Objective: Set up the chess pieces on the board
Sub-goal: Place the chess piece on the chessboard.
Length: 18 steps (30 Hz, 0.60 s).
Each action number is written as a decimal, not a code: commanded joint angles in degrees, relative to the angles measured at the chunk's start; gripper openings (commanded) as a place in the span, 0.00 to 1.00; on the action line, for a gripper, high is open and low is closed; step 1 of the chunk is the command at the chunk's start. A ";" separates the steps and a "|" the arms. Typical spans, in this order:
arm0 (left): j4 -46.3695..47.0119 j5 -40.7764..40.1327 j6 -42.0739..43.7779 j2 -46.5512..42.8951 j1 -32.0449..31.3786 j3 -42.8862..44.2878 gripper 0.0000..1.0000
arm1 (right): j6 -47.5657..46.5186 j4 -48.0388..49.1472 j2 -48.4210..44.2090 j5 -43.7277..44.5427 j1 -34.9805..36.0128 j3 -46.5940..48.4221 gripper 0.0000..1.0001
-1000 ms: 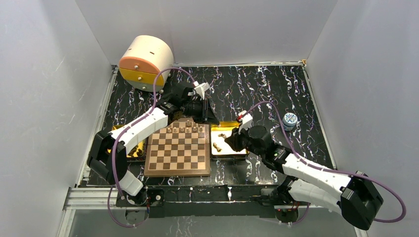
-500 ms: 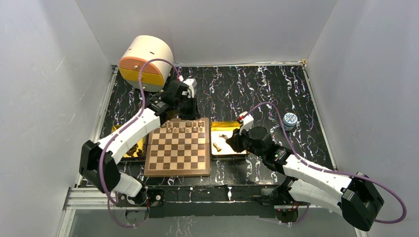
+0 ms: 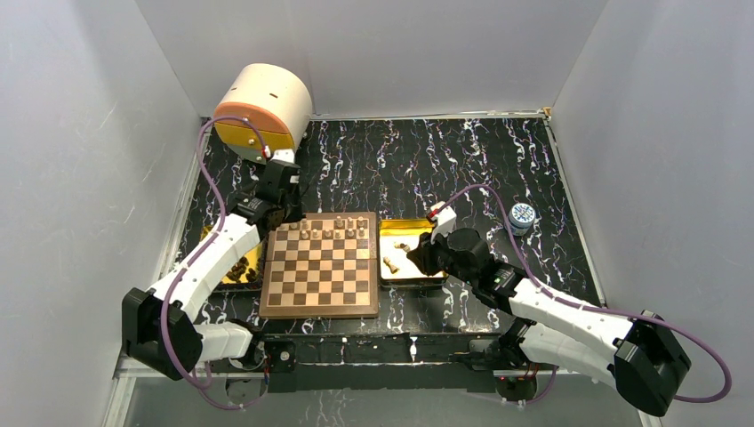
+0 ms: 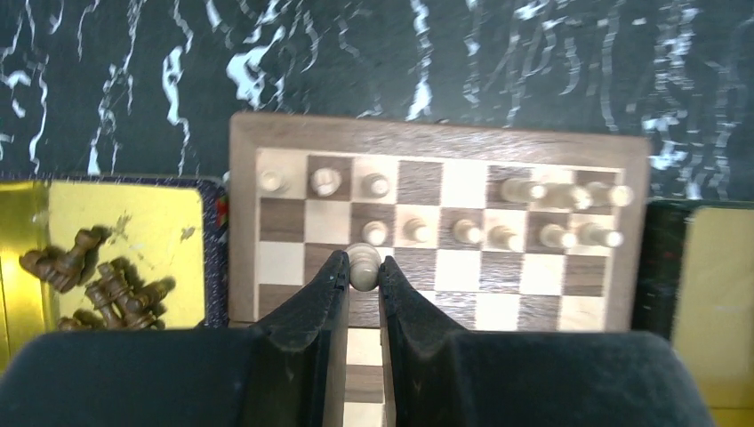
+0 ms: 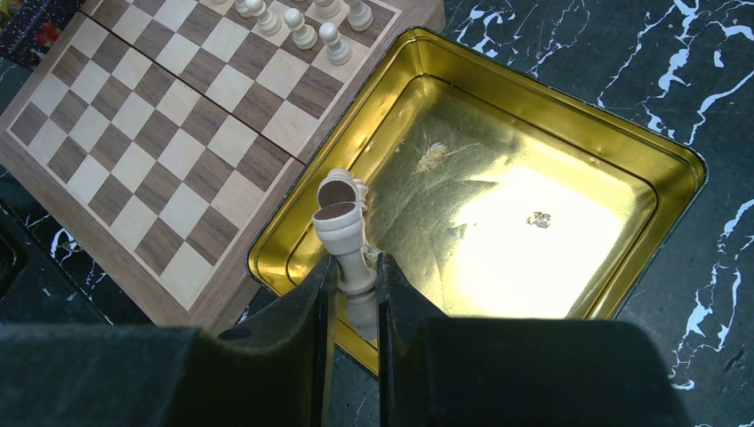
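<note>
1. From above, your left claw [image 4: 362, 269] shows near the board's far left corner. The wrist view shows it pressed onto one light piece [image 4: 363, 257], held over the board [image 4: 445, 140] at about the third row from the far edge, toward the left side. You cannot tell whether that piece touches the wood.
2. Your right claw [image 5: 356, 267] pinches a second light piece [image 5: 341, 228] by its upper part, with the round base turned toward the camera. It is held in the air over the middle of the right gold tray [image 5: 569, 98]. Just beyond it shows another round base [image 5: 335, 189]. It is unclear whether that is a separate piece or a reflection in the shiny wall.
3. You can count twelve standing pieces [image 4: 464, 231] on the board. Six are in the far row, three at each end. Six more stand side by side in the next row, from the third square to the right edge.
4. The dark pieces [image 4: 98, 280] lie heaped in the left gold tray [image 4: 133, 200]. They overlap and are cut off by the claw body, so you cannot count them.
5. Around the board is a black marbled tabletop [image 3: 427, 160]. A round cream container [image 3: 262, 107] with an orange-and-yellow front stands just beyond the left arm. A small blue-lidded jar [image 3: 522, 216] stands to the right of the right tray.
</note>
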 commanded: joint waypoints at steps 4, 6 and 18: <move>5.43 -1.39 -6.78 -3.38 5.81 -8.28 0.00 | -0.33 2.03 -0.65 0.26 0.18 1.92 0.11; 6.63 -0.18 -8.88 -2.99 7.06 -9.96 0.00 | -0.38 2.14 -0.53 0.33 0.16 1.84 0.11; 13.68 0.79 -13.78 -1.81 11.44 -18.00 0.00 | -0.55 2.75 -0.20 0.23 0.12 1.92 0.11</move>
